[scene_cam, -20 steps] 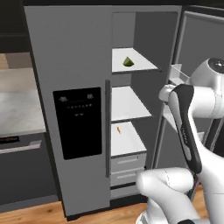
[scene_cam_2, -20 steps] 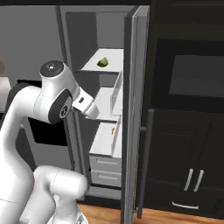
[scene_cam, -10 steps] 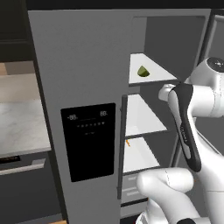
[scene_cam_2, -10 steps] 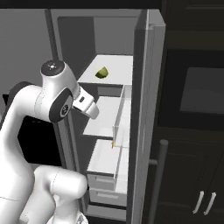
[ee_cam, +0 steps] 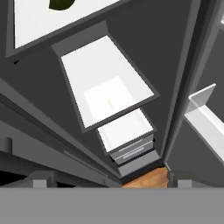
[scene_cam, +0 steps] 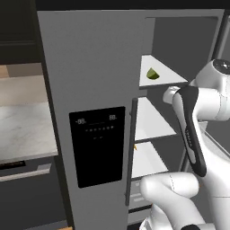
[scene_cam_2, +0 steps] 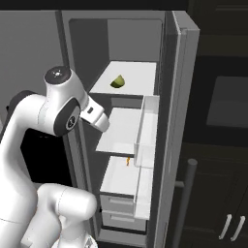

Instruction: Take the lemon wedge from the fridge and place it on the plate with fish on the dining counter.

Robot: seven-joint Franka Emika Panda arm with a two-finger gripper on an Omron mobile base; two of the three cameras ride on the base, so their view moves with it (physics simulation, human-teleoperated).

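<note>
The grey fridge (scene_cam: 90, 90) stands with its left door shut and its right door (scene_cam_2: 177, 121) swung open. On the top white shelf (scene_cam_2: 140, 77) lies the small yellow-green lemon wedge (scene_cam_2: 116, 82) (scene_cam: 152, 73), which also peeks in at the top edge of the hand view (ee_cam: 61, 3). My gripper (scene_cam_2: 100, 121) hangs just outside the opening, at the height of the second shelf, below and to the left of the wedge. Its fingertips (ee_cam: 39, 183) stand far apart in the hand view, open, with nothing between them. The plate, the fish and the dining counter are out of view.
The open door carries clear bins (scene_cam_2: 145, 131) close to the right of my hand. A small orange item (scene_cam_2: 127, 161) lies on a lower shelf, with drawers (scene_cam_2: 118, 213) beneath. A marble counter (scene_cam: 22, 130) lies to the left of the fridge, and dark cabinets (scene_cam_2: 223, 160) to the right.
The whole picture has grown and shifted as the base drove closer to the fridge. The arm keeps about the same pose and the wedge lies where it was.
</note>
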